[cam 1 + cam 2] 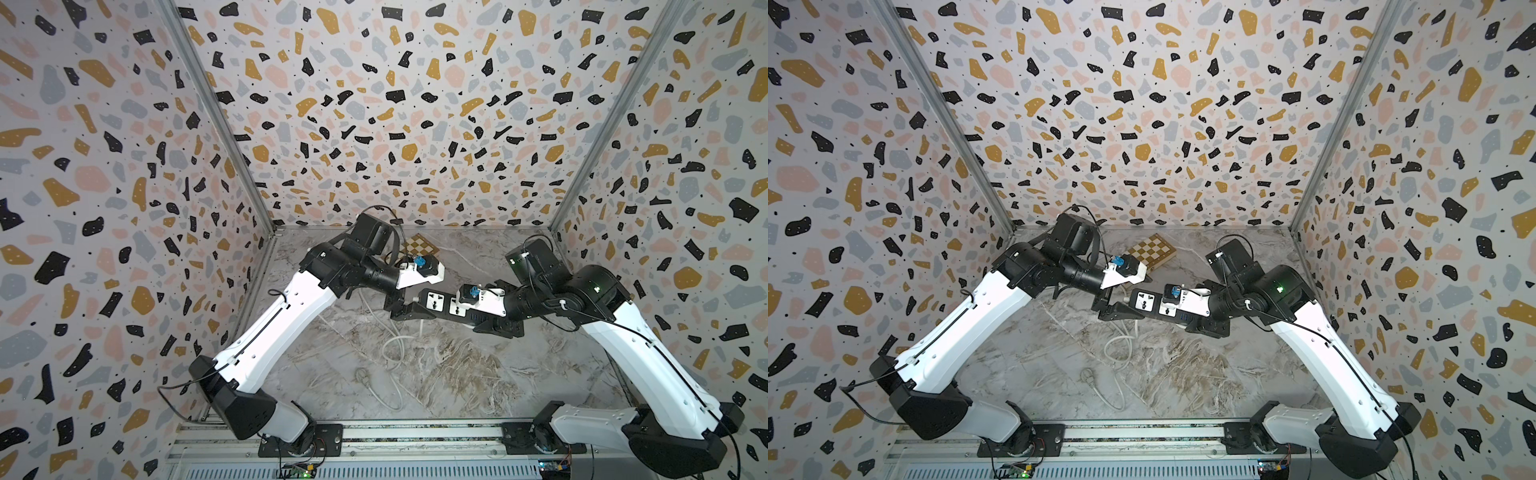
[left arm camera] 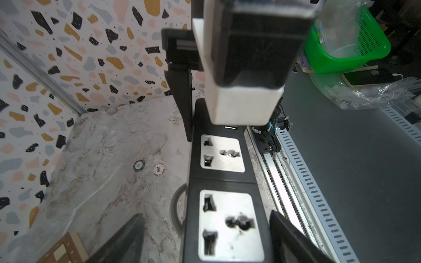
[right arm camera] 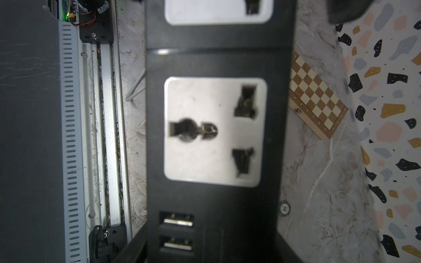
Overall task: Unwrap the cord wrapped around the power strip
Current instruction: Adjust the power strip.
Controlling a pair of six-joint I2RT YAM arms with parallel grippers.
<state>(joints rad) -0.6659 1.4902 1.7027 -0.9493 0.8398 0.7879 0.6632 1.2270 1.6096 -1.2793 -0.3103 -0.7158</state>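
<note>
While cord (image 1: 385,351) loops below, chessboard (image 1: 422,245) sits behind strip (image 1: 444,306).

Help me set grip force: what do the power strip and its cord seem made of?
Power strip: likely rigid matte black plastic, crisp moulded edges, white socket faces. Cord: seemingly pale rubbery plastic jacket; it lies in soft loops.

Marble tabletop (image 1: 498,374) bearing a chessboard (image 1: 1152,251) near its far edge, loose cord (image 1: 384,348) loops and two poker chips (image 2: 139,165).
</note>
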